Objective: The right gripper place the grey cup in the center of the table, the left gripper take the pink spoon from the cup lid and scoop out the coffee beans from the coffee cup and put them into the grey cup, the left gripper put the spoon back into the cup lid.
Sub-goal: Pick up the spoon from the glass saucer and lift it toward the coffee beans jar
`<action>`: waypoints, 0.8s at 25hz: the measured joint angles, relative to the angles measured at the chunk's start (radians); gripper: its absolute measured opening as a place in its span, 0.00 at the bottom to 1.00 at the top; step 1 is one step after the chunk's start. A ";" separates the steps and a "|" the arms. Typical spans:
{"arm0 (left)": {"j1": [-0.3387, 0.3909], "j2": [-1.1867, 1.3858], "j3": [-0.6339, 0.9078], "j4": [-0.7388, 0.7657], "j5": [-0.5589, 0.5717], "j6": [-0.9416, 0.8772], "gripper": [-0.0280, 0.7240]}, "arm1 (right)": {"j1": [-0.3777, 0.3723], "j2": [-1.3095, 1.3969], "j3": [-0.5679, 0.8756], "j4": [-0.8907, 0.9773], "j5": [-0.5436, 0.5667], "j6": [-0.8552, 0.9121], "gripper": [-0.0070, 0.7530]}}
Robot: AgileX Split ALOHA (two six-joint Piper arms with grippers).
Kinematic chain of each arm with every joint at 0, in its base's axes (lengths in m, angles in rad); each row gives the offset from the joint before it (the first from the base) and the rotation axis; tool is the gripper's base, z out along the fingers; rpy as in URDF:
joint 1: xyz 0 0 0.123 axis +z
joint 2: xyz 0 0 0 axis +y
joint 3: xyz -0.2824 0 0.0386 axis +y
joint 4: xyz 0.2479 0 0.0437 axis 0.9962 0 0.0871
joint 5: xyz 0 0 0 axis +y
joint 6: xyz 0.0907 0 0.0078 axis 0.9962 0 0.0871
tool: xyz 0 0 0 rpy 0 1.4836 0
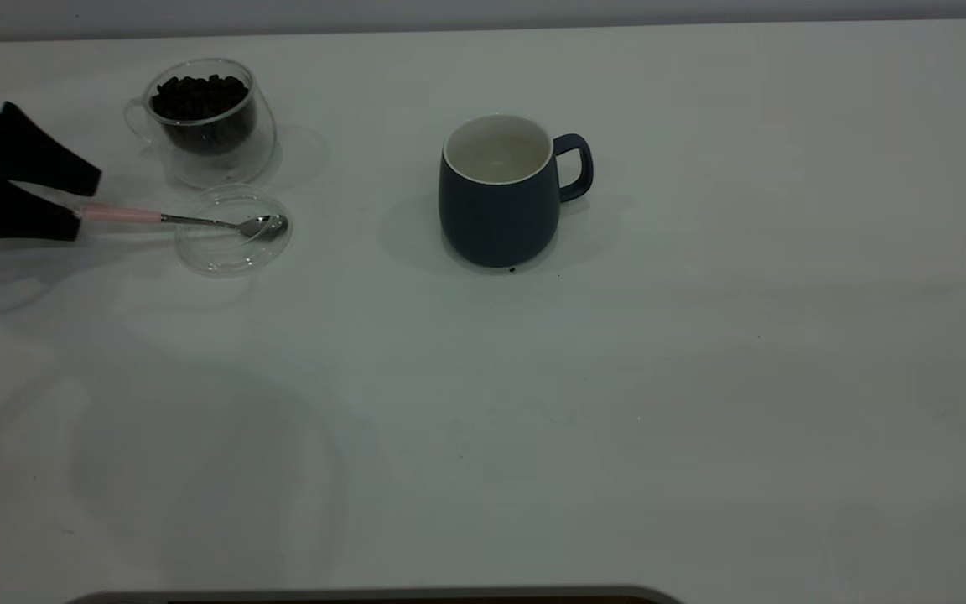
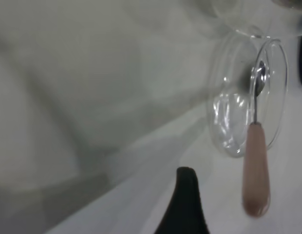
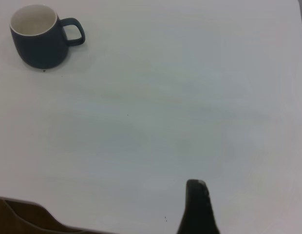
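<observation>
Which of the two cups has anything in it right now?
The clear glass coffee cup, far left beside the cup lid, holds coffee beans. The grey cup mid-table shows only its empty white inside.

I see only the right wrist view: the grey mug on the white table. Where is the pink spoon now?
Observer: The pink spoon lies with its bowl in the cup lid, near the table's left end.
Operator: Is the left gripper holding it?
Observer: No. The left gripper is at the handle's end with its fingers open.
Operator: And the coffee cup?
Observer: The coffee cup stands right next to the lid, on its far side, with coffee beans inside.
</observation>
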 joint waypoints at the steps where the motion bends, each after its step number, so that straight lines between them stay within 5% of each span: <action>1: -0.009 0.003 -0.001 -0.006 0.000 0.004 0.99 | 0.000 0.000 0.000 0.001 0.000 0.000 0.79; 11: -0.059 0.013 -0.003 -0.026 -0.012 0.010 0.96 | 0.000 0.000 0.000 0.003 0.000 0.000 0.79; 20: -0.059 0.015 -0.003 -0.028 -0.002 -0.031 0.62 | 0.000 0.000 0.000 0.004 0.000 0.000 0.79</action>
